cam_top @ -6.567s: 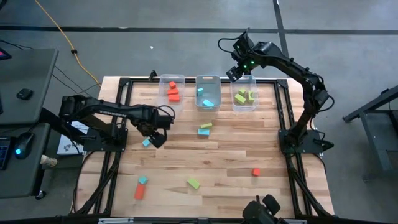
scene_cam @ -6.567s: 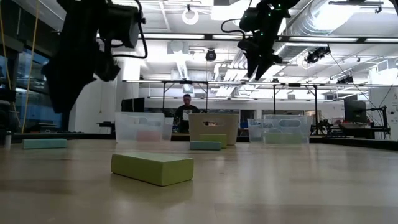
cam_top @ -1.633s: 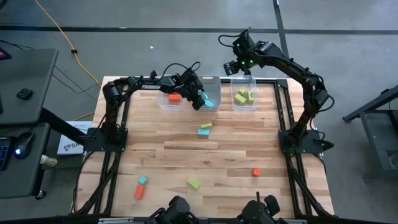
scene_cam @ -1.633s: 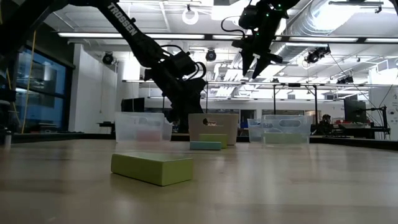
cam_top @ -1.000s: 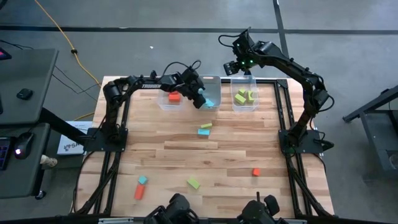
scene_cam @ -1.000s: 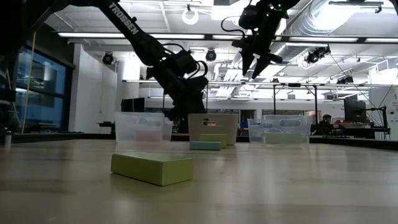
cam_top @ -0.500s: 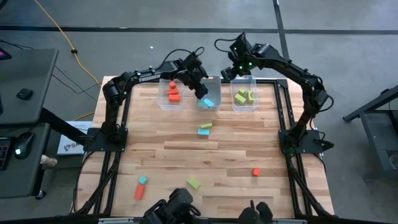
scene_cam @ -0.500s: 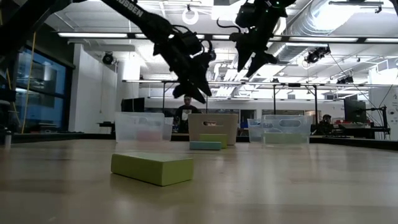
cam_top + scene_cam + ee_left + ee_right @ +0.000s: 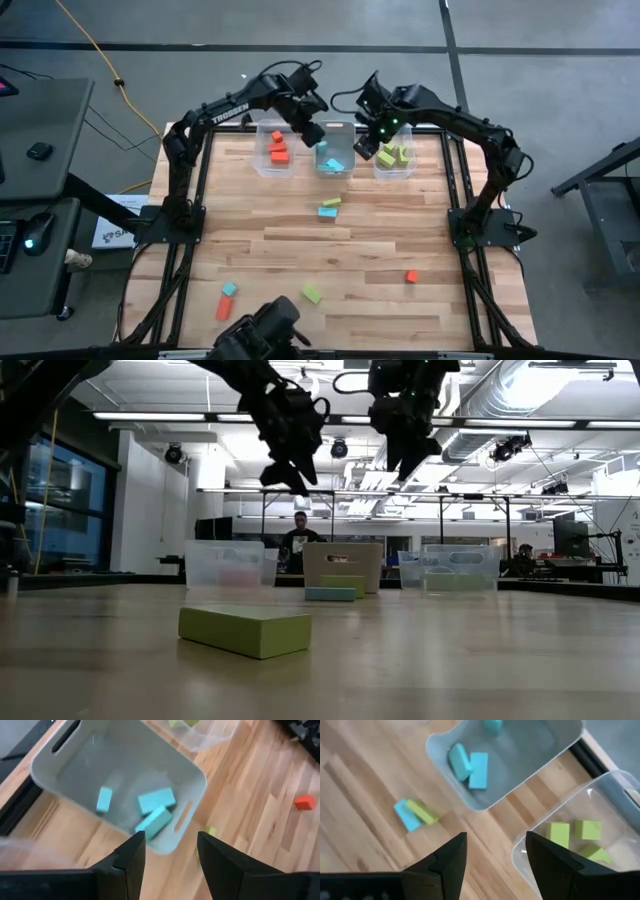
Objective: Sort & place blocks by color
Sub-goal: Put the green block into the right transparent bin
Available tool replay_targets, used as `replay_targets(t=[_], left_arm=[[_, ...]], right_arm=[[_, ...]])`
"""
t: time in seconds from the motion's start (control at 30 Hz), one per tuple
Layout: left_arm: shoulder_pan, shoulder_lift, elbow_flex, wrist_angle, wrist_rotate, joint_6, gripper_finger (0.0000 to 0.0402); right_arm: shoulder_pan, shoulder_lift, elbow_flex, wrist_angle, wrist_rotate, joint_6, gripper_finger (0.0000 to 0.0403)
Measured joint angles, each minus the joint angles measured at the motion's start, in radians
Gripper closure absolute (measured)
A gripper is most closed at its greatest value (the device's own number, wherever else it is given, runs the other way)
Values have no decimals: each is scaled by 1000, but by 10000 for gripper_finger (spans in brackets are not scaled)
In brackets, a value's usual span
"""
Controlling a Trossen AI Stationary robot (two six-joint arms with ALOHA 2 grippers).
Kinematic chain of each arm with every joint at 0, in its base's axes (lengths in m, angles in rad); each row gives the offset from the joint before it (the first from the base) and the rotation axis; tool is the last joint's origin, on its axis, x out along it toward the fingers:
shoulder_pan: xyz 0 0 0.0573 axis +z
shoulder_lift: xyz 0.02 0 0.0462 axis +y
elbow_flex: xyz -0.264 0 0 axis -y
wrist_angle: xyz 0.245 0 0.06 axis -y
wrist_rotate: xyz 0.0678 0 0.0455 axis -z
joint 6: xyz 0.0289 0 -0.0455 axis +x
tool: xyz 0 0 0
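While both tools gape empty, the left tool [image 9: 312,135] hovers at the blue bin's [image 9: 334,128] 10 o'clock, the right tool [image 9: 366,148] at its 3.

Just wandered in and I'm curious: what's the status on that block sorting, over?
Left gripper open, empty, above middle bin. Right gripper open, empty, near right bin. Six loose blocks remain on table. Nothing in the way.

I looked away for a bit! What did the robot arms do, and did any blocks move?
The left claw carried a blue block from the table's left side to the middle bin, dropped it in and rose, open and empty. The right claw shifted toward that bin, open. The loose blocks on the table stayed put.
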Motion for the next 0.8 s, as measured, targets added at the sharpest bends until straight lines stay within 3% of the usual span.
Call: replay_targets(t=[0.3, 0.57, 0.8], left_arm=[[-6, -103, 2, -180, -248, -3, 245], [-33, -212, 2, -302, -326, -70, 245], [-85, -325, 2, -398, -359, -116, 245]], right_arm=[[89, 0, 0, -25, -55, -50, 210], [140, 0, 0, -34, -146, -153, 210], [193, 0, 0, -26, -131, -304, 210]])
